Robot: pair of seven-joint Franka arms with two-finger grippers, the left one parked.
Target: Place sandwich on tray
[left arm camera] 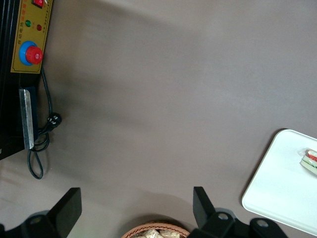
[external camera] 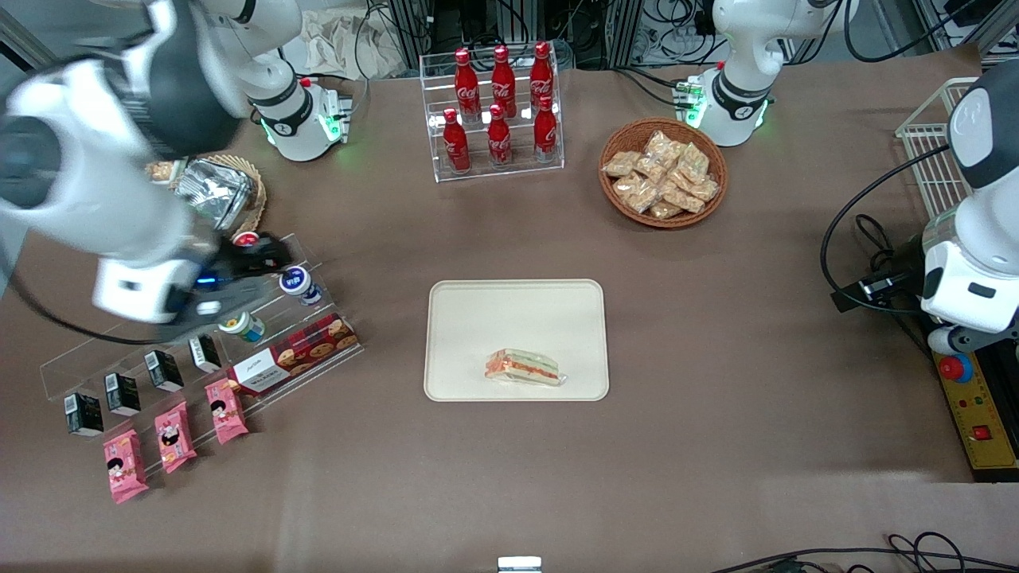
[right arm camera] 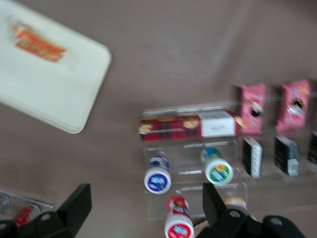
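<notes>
The sandwich, a clear-wrapped wedge with red-orange and green filling, lies on the cream-beige tray, near the tray's edge closest to the front camera. It also shows in the right wrist view on the tray, and partly in the left wrist view on the tray. My right gripper hovers above the acrylic snack shelf toward the working arm's end of the table, well away from the tray. In the right wrist view the gripper is open and empty, its jaws wide apart.
The acrylic shelf holds small lidded cups, a red cookie box, black cartons and pink snack packets. A cola bottle rack, a wicker basket of snack bags and a basket of foil bags stand farther from the camera.
</notes>
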